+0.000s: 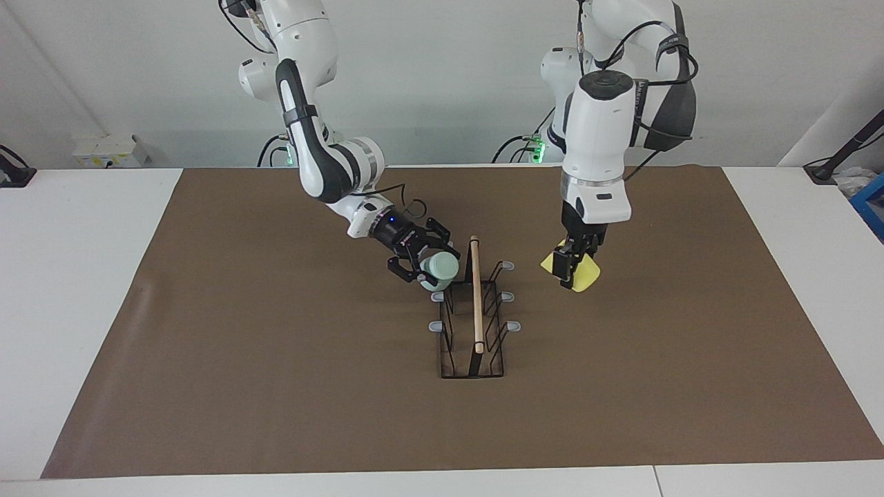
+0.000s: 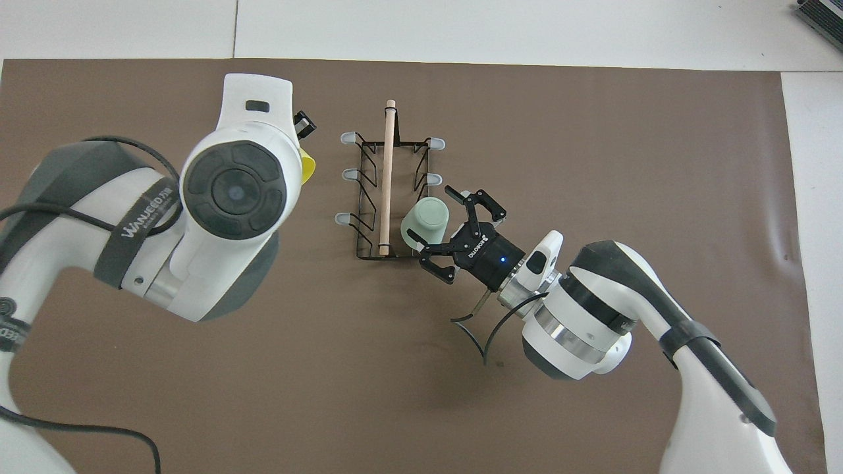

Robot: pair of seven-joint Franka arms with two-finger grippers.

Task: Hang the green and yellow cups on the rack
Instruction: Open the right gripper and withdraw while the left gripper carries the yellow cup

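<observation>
Across the middle of the brown mat (image 1: 276, 345) stands the black wire rack (image 1: 476, 359), its pale wooden rod (image 1: 476, 297) running along the top and grey-tipped prongs sticking out on both sides.

The right gripper (image 2: 429, 212) comes in low from the right arm's end, its fingers spread wide around the mint green cup (image 2: 425, 222). The cup lies tipped on its side against the rack, over the spot where the prong nearest the robots would be on that side. That prong is hidden by the cup, so I cannot tell whether the cup is seated on it. One finger looks clear of the cup wall; the other is right at it.

Toward the left arm's end, the left gripper (image 1: 573, 268) points down at a slant over the mat just beside the rack, pinching the yellow cup (image 1: 585, 277), which hangs tilted.

The rod and wire frame stand between the two cups. From above, the left arm's bulky wrist (image 2: 234, 191) covers nearly all of its gripper and leaves only a sliver of yellow showing.

A small grey box (image 1: 110, 150) sits on the white table (image 1: 83, 276) by the wall.
</observation>
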